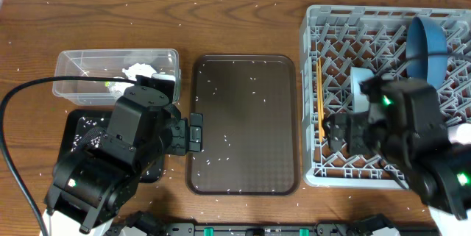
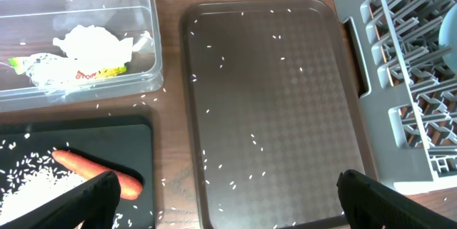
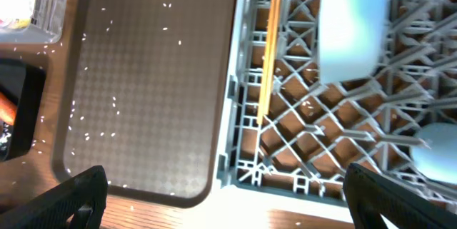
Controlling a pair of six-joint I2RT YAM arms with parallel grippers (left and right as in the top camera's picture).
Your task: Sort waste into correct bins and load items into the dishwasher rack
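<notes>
- Along the right edge of the counter (image 1: 147, 15): the dishwasher rack (image 1: 307, 81), a grey lattice with low walls, the biggest thing on the wood.
- Inside the rack:
  - The large blue bowl (image 1: 430, 45) stands on edge toward the far right corner.
  - The pair of wooden chopsticks (image 3: 270, 51) lies flat along the rack's left wall.
  - The small light-blue cup (image 3: 350, 29) sits just right of the chopsticks.
- Toward the far left of the counter: the clear tub (image 2: 146, 22). It holds the crumpled white tissue (image 2: 89, 43), with the green-and-silver wrapper (image 2: 43, 72) touching the tissue.
- Near left corner: the black tray (image 2: 107, 136), just beside the tub. The orange carrot (image 2: 96, 172) lies in it against a heap of white rice grains (image 2: 36, 182).
- Mid-counter, between the bins and the rack: the brown serving tray (image 2: 285, 115). Stray grains are scattered on it and on the bare wood around it.
- My left pincer (image 2: 228, 211) is released, fingers spread wide and holding nothing. It hangs over the near left part of the brown serving tray, one finger above the black tray.
- My right pincer (image 3: 235, 200) is released too, fingers wide and empty. It hangs over the rack's near left corner.
</notes>
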